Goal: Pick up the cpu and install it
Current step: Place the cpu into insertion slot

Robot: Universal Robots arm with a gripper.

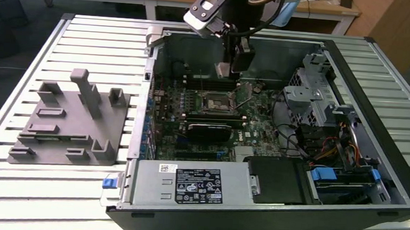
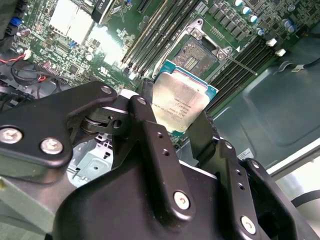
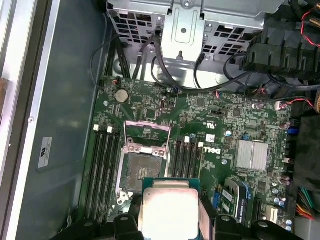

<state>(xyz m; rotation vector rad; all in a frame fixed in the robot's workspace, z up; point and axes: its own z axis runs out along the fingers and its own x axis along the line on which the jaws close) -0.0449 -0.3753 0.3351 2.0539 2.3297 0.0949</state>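
1 cpu (image 2: 182, 100), clamped in claw (image 2: 175, 115), held over mobo (image 3: 215, 115) near open socket (image 3: 145, 165), PC case (image 1: 270, 220) on desk (image 1: 44, 190).

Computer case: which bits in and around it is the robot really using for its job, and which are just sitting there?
For the job:
cpu, gripped in the jaws
open socket on the motherboard

Just lying about:
grey holder block beside the case
power supply
drive cage
silver heatsink
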